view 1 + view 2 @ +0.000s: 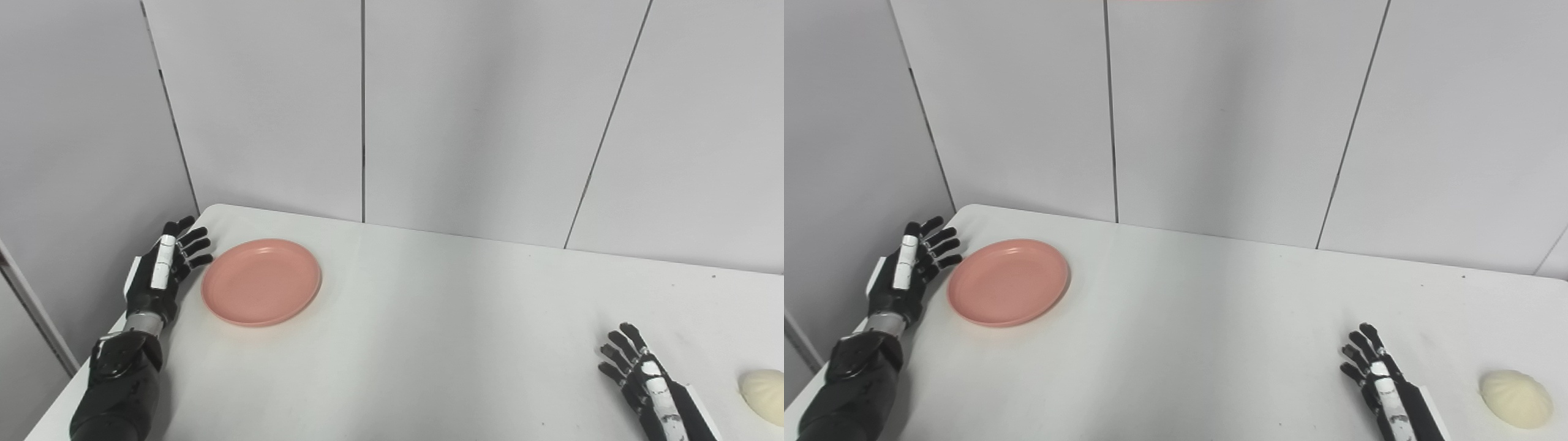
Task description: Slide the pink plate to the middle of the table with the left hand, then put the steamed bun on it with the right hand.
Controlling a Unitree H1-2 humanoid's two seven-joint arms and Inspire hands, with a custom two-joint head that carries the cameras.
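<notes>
A: Nearest to us, what sits on the tabletop [1182, 343]?

B: Taking the pink plate [1008, 282] as the landmark: far to its right and nearer the front edge, the right hand [1381, 383] rests low over the white surface, its fingers [1363, 346] spread and straight, released, grasping nothing. Just right of that hand, still well right of the plate, lies the steamed bun [1516, 398], pale cream with fine pleats, apart from the hand.

A: And the other arm?

B: The left hand [160, 272] stands just left of the plate, palm turned toward it, fingers [193, 245] extended and slightly fanned, empty. The fingertips are close to the plate's rim; whether they touch it I cannot tell.

A: Where is the plate itself?

B: Flat on the tabletop near the far left corner, empty, not in the middle.

A: Any writing, labels, brands?

B: None I can read on plate, bun or hands.

A: Farthest back?

B: Behind the plate, plain grey wall panels [478, 110] with dark vertical seams.
</notes>
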